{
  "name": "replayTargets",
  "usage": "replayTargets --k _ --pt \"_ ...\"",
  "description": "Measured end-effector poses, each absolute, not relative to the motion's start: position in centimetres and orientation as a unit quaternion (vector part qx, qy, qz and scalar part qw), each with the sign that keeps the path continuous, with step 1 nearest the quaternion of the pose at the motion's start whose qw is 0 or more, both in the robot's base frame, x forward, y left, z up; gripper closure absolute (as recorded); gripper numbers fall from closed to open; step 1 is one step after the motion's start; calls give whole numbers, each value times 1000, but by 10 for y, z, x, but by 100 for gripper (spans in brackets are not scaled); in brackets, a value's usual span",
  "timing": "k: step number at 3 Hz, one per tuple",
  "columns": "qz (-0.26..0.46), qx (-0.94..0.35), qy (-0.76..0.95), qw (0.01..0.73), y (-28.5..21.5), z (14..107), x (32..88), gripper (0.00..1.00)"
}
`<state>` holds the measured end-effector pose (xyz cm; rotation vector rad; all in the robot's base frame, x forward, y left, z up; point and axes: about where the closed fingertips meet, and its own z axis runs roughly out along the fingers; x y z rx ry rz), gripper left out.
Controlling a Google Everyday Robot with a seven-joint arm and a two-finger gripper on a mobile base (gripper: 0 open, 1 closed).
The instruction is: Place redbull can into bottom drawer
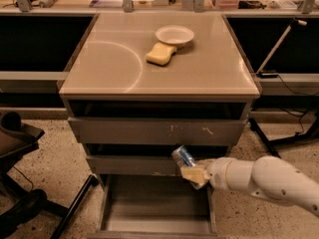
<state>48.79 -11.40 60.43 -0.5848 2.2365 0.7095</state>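
The redbull can (183,156) is a slim blue-and-silver can, tilted, held in my gripper (192,171) in front of the middle drawer's right half. The gripper is shut on the can. My white arm (264,179) comes in from the lower right. The bottom drawer (155,221) is pulled open below, a shallow grey tray with a bare flat floor. The can hangs just above the drawer's back right part.
On the cabinet top (99,68) lie a yellow sponge (160,54) and a white bowl (174,35). The scratched top drawer (159,132) is slightly out. A black office chair (20,183) stands at the left. Cables and a stand (279,44) are at the right.
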Motion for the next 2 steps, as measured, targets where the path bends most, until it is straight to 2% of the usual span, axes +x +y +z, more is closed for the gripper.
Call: replayTargets --k 1,2 --pt "270 -214 875 341 -107 507 458 100" --pt "255 -179 881 357 -117 426 455 100"
